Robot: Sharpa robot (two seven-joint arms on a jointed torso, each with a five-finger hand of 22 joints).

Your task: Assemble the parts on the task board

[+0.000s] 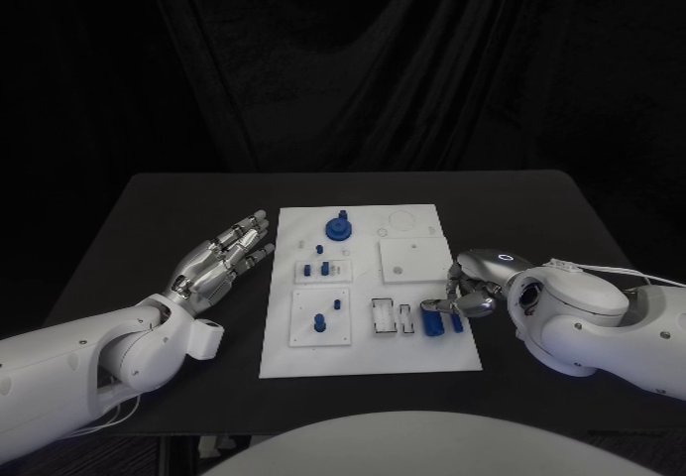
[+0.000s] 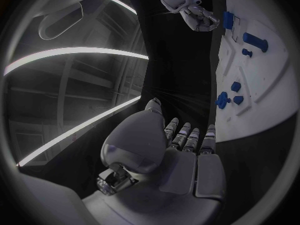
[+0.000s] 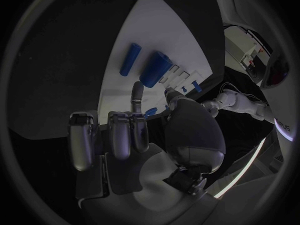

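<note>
Reaching: right hand [image 1: 469,295] is brought beside two loose blue parts [image 1: 443,322], fingers curled, nothing visibly grasped.
Left hand [image 1: 222,260]: kept flat, released.
Advice: one part should be pinched squarely.

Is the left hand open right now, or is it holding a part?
Open. The left hand is held above the table beside the task board, fingers extended and apart with nothing in them; the left wrist view also shows its fingers straight and bare.

Head cam looks down from above at the black table [image 1: 171,198], task board [image 1: 372,357] frame centre. Each wrist cam sits close behind its own hand, facing along the fingers. All three share the board's blue parts [image 1: 433,322].
</note>
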